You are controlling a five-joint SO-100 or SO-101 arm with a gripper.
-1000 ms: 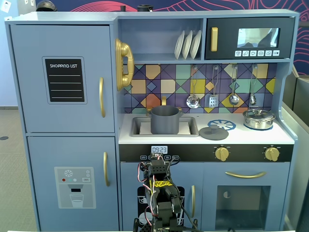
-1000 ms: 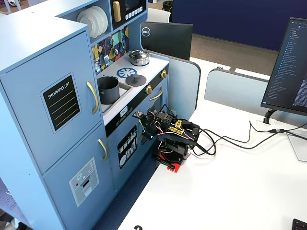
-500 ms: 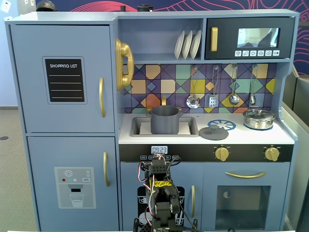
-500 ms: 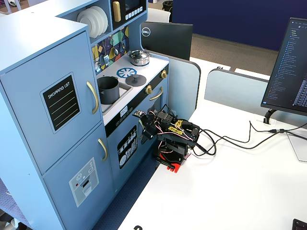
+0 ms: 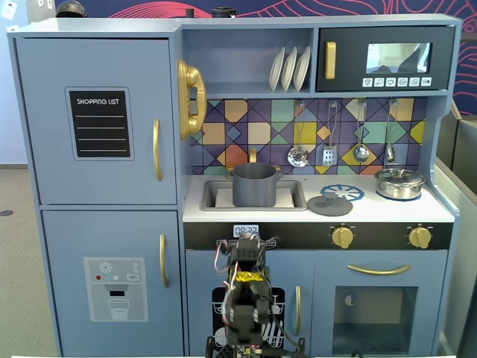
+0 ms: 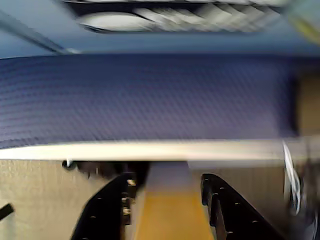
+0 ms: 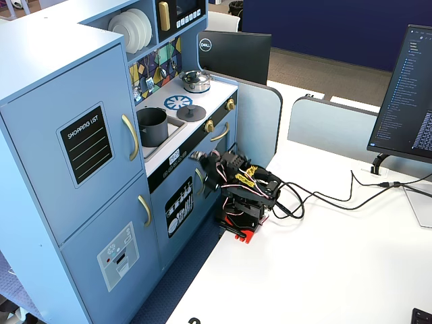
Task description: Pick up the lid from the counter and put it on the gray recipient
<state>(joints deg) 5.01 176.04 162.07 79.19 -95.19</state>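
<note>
The lid [image 5: 329, 205], a flat dark gray disc with a small knob, lies on the counter beside the blue-and-white burner circle [image 5: 342, 192]; it also shows in the side fixed view [image 7: 192, 112]. The gray recipient [image 5: 254, 185], a tall dark gray pot, stands in the sink [image 7: 152, 126], left of the lid. My gripper [image 5: 246, 243] is low in front of the kitchen, below the counter edge [image 7: 198, 156], far from both. The blurred wrist view shows its black fingers [image 6: 107, 210] apart and my gripper [image 6: 167, 180] open, holding nothing.
A shiny steel pot [image 5: 399, 183] with its own lid sits on the right burner. Utensils [image 5: 298, 155] hang on the tiled back wall. Gold knobs [image 5: 342, 237] line the front panel. A monitor [image 7: 407, 101] and cables [image 7: 337, 199] lie on the white desk.
The arm has unfolded a little: the gripper rose and swung toward the kitchen front. Lid and pot have not moved.
</note>
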